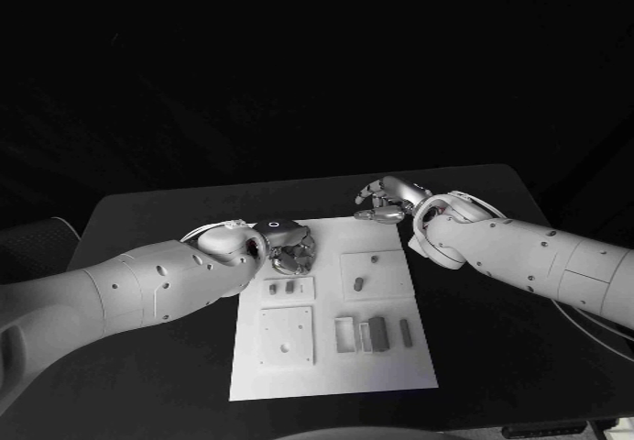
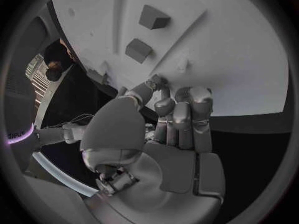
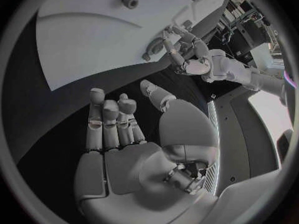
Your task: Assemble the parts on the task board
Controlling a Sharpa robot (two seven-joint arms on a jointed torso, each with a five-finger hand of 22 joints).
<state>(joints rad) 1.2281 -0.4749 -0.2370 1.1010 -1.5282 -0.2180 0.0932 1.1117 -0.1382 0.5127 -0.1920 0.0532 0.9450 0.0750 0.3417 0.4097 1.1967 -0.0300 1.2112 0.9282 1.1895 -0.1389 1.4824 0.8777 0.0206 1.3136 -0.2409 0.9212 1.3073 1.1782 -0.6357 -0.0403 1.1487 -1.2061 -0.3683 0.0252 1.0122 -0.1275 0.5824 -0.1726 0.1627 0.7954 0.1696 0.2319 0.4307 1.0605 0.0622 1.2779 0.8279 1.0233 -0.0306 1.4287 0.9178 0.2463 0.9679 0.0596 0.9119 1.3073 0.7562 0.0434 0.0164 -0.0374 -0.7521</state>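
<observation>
The small, rigid grey plastic parts (image 1: 379, 334) were judged light, best pinched by their sides. The left hand (image 1: 289, 249), fingers curled, pressed the white task board (image 1: 386, 370); the right hand (image 1: 388, 201) was spread, empty.

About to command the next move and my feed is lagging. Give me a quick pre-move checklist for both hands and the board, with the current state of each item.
1. Left hand over the task board: ok, it sits above the board's far left corner.
2. Left hand holding a part: cannot tell; its fingers are curled together over the board, but no part is plainly seen between them.
3. Right hand free: ok, fingers apart and nothing in it in the right wrist view.
4. Right hand clear of the board: ok, it hangs just beyond the far right corner.
5. Loose grey parts near the board's near right: ok, lying untouched, apart from both hands.
6. Board flat on the black table: ok.
</observation>
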